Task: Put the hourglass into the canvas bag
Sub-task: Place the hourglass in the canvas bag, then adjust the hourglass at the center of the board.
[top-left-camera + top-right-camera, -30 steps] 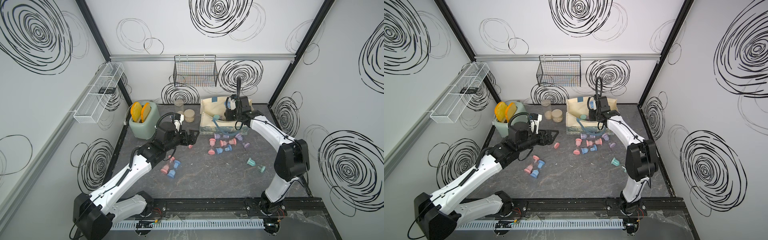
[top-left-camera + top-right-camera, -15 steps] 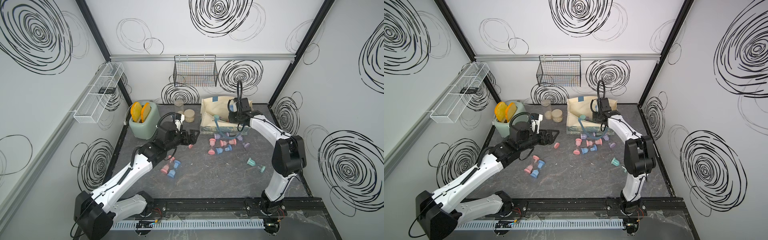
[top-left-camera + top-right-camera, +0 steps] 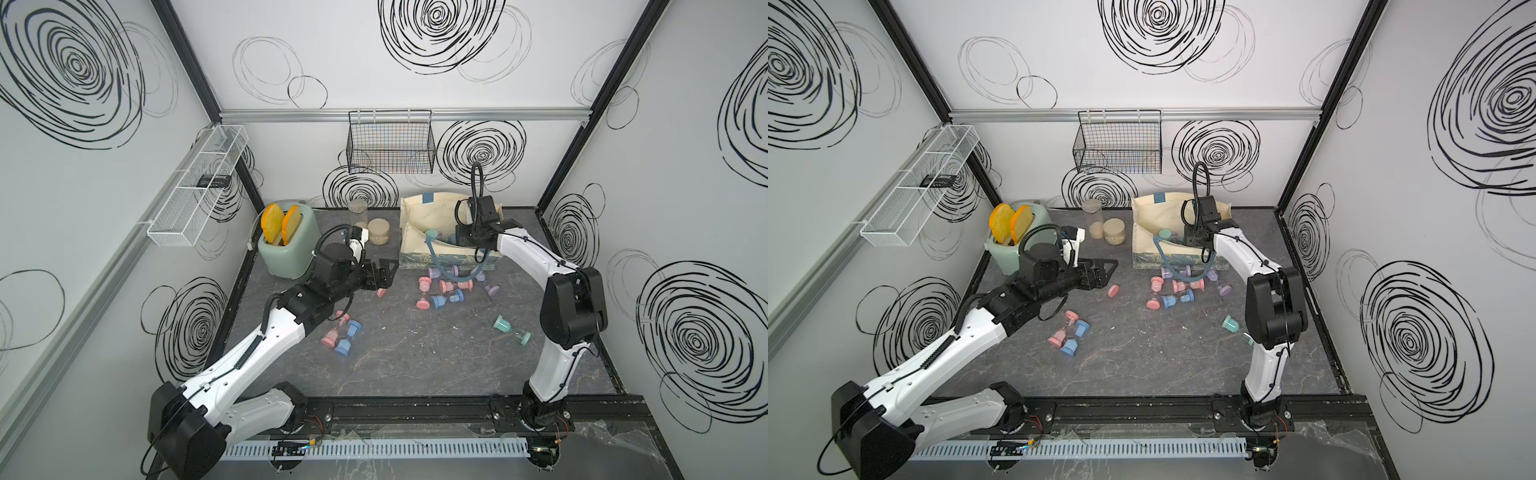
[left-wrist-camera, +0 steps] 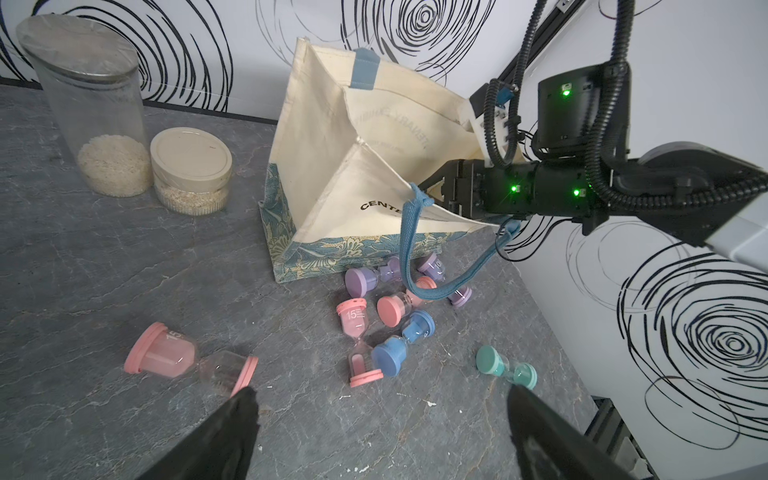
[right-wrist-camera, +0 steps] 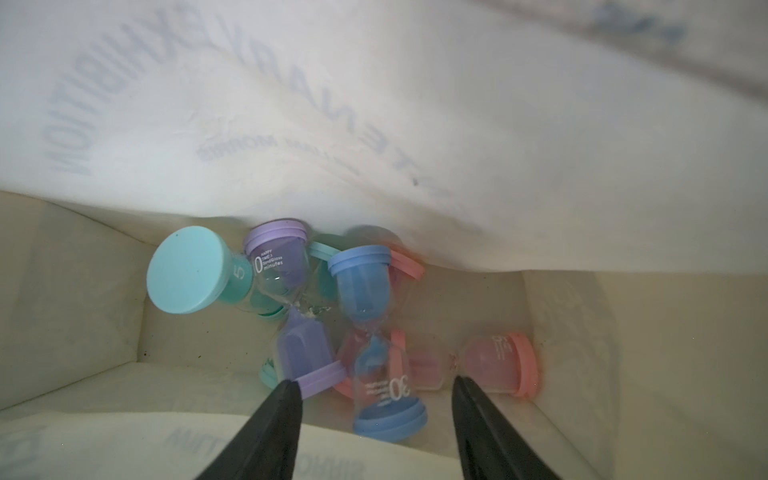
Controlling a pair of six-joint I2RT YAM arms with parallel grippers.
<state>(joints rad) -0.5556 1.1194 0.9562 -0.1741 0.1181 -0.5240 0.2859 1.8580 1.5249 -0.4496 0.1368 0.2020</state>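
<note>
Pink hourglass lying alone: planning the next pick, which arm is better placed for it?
Left. The left hand, open, hovers right by the pink hourglass; the right hand is down inside the canvas bag.

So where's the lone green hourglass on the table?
In both top views the green hourglass lies on its side beside the right arm, apart from the cluster before the canvas bag.

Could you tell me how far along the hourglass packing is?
Done: several hourglasses lie inside the canvas bag. In hand: nothing; the right gripper stands open over them, and the left gripper is open near a pink hourglass. Left: that one, plus the loose hourglasses on the table.
</note>
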